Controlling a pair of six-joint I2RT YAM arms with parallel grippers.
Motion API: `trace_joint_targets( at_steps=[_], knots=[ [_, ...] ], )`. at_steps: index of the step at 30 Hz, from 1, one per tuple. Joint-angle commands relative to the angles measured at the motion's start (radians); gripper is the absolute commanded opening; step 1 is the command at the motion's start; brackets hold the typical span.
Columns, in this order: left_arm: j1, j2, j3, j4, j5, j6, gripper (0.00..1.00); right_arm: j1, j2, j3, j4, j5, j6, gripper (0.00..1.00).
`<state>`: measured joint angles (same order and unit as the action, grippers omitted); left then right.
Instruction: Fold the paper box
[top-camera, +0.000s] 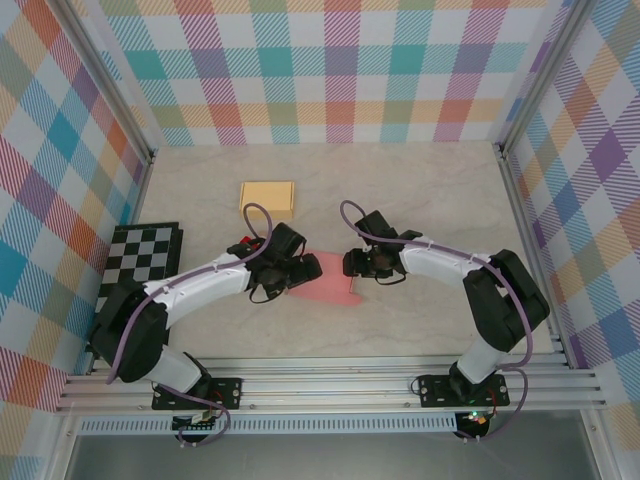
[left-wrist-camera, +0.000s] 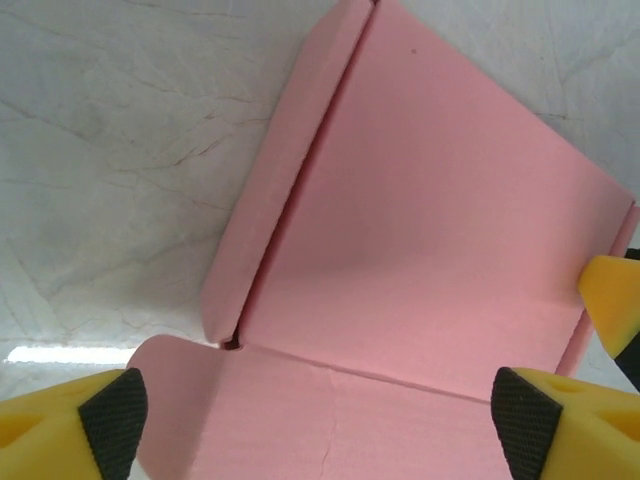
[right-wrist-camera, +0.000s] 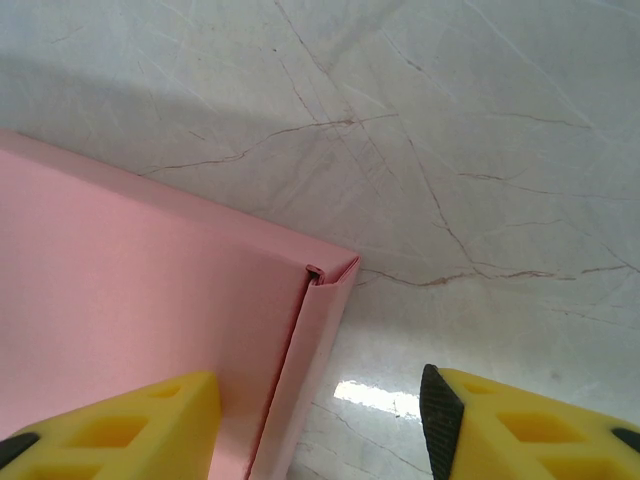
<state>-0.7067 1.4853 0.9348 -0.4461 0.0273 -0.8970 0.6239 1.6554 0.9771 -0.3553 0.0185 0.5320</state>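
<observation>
The pink box (top-camera: 330, 283) lies flat mid-desk (top-camera: 430, 190). Over its near flap the left hand (left-wrist-camera: 320, 410) gapes wide, holding nothing. The right hand (right-wrist-camera: 318, 400), half open and empty, straddles its side flap, probably to fold it.

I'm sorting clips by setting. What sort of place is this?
Likely a lab robot test cell, not a home: plaid-printed walls on a metal frame enclose a marble-look table, with the left arm and right arm bolted at its near edge.
</observation>
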Motion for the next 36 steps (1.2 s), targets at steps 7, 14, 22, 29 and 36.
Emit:
trace_joint_targets(
  at_steps=[7,14,22,29,36],
  knots=[
    [-0.013,0.125,0.077,0.004,0.026,-0.116,1.00,0.001,0.032,-0.026,-0.012,0.013,-0.010,0.57],
    [-0.013,0.162,0.072,0.020,0.046,-0.147,1.00,0.000,0.025,-0.035,-0.005,0.009,-0.020,0.57],
    [-0.016,0.175,0.050,0.029,0.054,-0.176,1.00,0.000,0.033,-0.034,-0.002,0.003,-0.024,0.57],
    [-0.016,0.190,0.043,0.033,0.046,-0.176,0.97,0.000,0.033,-0.032,-0.004,0.004,-0.029,0.57],
    [-0.016,0.202,0.029,0.027,0.011,-0.173,0.96,0.000,0.016,-0.032,-0.015,-0.001,-0.029,0.58]
  ],
)
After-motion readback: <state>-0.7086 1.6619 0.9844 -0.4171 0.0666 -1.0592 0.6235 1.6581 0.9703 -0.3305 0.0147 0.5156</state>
